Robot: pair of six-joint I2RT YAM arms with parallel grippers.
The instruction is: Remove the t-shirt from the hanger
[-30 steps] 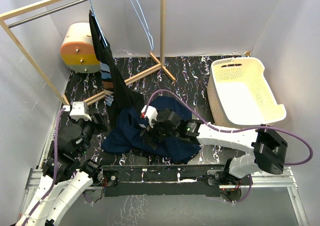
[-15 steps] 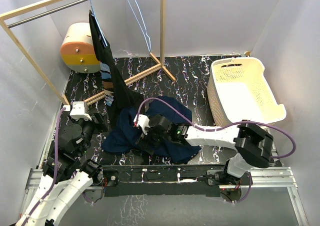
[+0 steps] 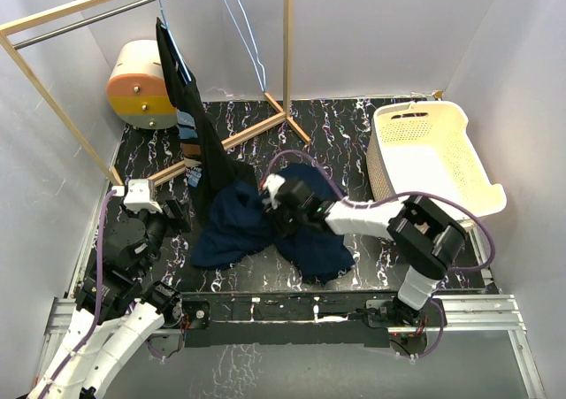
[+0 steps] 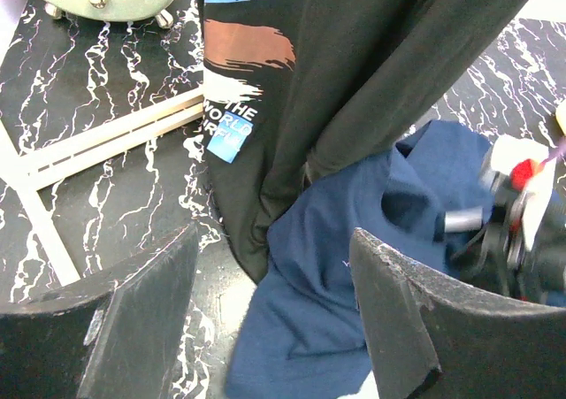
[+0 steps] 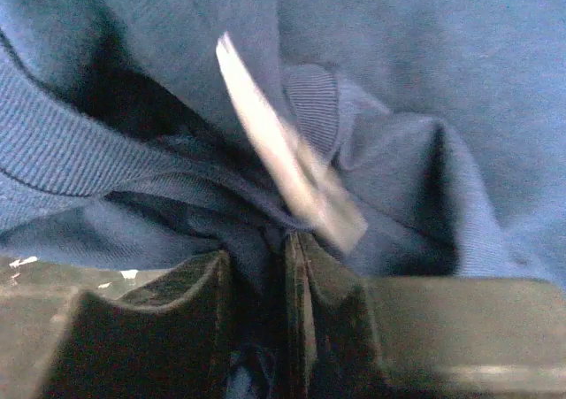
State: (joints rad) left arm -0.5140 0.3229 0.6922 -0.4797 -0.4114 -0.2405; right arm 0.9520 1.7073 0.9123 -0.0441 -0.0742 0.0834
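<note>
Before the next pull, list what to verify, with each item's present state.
1. Right gripper shut on navy t-shirt: ok, fabric is pinched between the fingers.
2. Left gripper open, holding nothing: ok.
3. Navy t-shirt off any hanger: ok, it lies bunched on the table.
4. Black t-shirt off its hanger: not ok, it hangs from the rail.
5. Navy fabric free of the black t-shirt's hem: cannot tell, they overlap.
6. Empty wire hanger clear of both arms: ok.
</note>
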